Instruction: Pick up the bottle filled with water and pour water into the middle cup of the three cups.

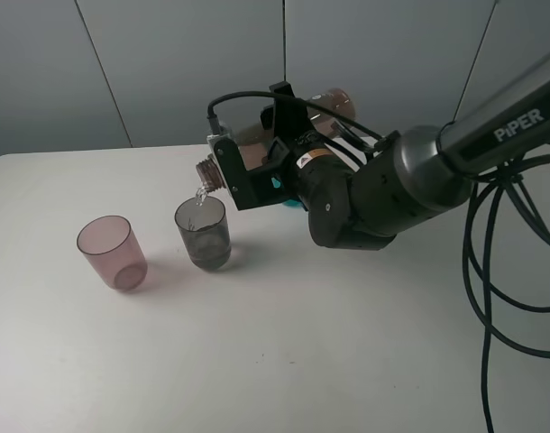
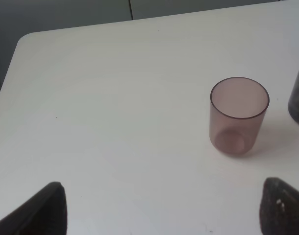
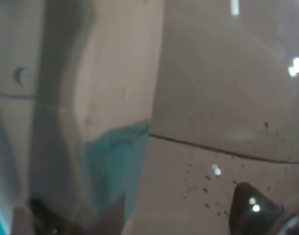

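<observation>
Pouring stage, high camera. Right gripper (image 1: 257, 144) is clenched on the bottle (image 1: 336, 99). The bottle is tipped neck-down so that its mouth hangs just above the rim of the middle cup (image 1: 203, 233), at that cup's 12 o'clock. A thin stream of water (image 1: 200, 194) joins mouth to cup. The shallow tilt presumably serves to hold the stream narrow enough for the small opening.

Pink cup (image 1: 113, 252) stands apart at the middle cup's 9 o'clock. Only a sliver of the teal cup (image 1: 291, 204) shows at 3 o'clock, behind the wrist.

Left wrist view adds what the high view lacks: left gripper (image 2: 166, 215), jaws spread and empty, over bare table (image 2: 90, 98), short of the pink cup.

Right wrist view is filled by the blurred bottle wall with a teal smear behind it; jaw contact cannot be read there.
</observation>
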Available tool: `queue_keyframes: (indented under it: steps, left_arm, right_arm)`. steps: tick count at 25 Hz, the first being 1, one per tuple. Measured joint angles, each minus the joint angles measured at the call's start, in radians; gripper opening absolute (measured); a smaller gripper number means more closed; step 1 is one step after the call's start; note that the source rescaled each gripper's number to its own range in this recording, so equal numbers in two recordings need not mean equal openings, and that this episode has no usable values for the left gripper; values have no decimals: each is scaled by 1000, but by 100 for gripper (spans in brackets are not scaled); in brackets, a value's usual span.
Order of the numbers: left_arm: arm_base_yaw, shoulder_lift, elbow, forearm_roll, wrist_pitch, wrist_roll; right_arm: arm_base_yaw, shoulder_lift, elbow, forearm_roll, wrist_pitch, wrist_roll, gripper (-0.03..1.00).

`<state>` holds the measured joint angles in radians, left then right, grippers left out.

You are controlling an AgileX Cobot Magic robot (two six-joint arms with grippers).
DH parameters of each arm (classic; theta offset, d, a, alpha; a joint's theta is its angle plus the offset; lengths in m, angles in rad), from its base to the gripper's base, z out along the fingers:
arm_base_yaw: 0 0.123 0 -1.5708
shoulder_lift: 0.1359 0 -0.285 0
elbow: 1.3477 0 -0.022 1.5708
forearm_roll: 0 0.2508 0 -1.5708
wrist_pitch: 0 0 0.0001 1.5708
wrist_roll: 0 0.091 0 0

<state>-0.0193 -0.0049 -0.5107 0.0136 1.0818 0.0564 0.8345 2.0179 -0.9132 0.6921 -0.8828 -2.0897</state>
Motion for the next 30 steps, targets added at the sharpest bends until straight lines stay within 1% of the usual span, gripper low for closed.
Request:
queue_keyframes:
  steps: [12, 17, 30]
  left_arm:
    - [0, 0, 0, 0, 0, 0]
    - [0, 0, 0, 0, 0, 0]
    - [0, 0, 0, 0, 0, 2]
  right_arm:
    - [-35, 0, -2, -102, -2, 0, 0]
    - [-45, 0, -2, -110, -2, 0, 0]
    - [-54, 0, -9, -184, -9, 0, 0]
